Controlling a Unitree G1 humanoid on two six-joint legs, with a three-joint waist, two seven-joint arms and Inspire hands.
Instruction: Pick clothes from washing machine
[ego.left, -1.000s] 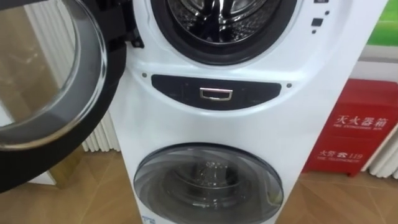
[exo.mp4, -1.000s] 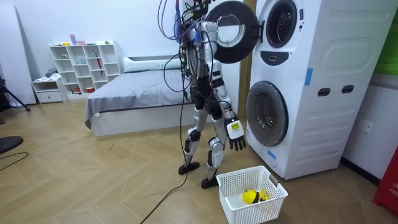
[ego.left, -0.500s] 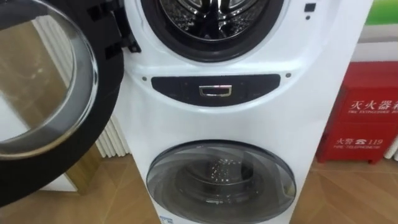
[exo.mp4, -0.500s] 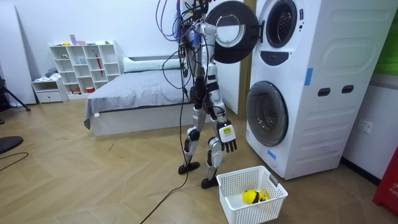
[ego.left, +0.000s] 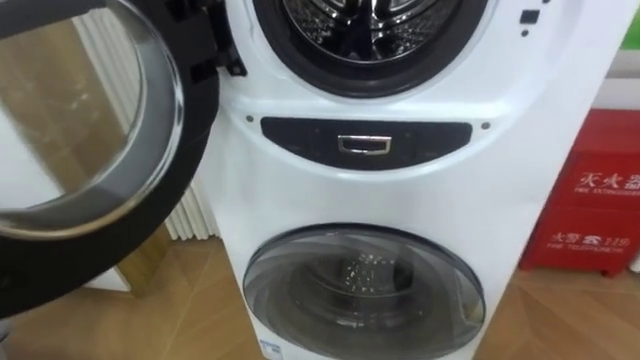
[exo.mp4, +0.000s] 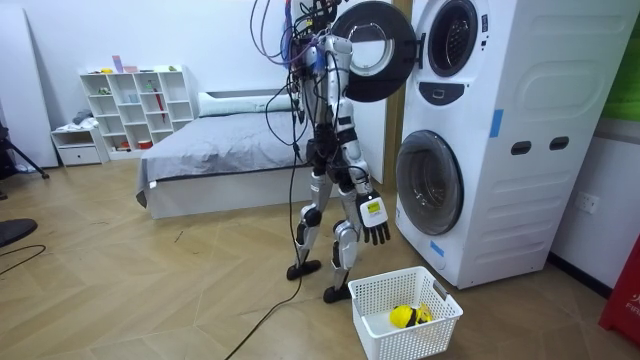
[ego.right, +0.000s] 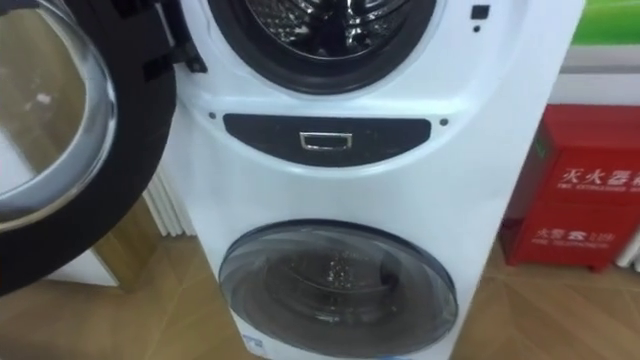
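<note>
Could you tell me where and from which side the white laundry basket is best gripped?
Probably best to grip the laundry basket by its top rim at a short end, coming down from above. It stands upright and open-topped, its rim looks free all round, and the yellow item lies low inside, clear of the rim.

My head cameras sit close to the washing machine (ego.left: 380, 197), facing its front; both share the upper drum (ego.left: 372, 30) and lower door (ego.left: 365, 290). My room camera stands well back, side-on.
</note>
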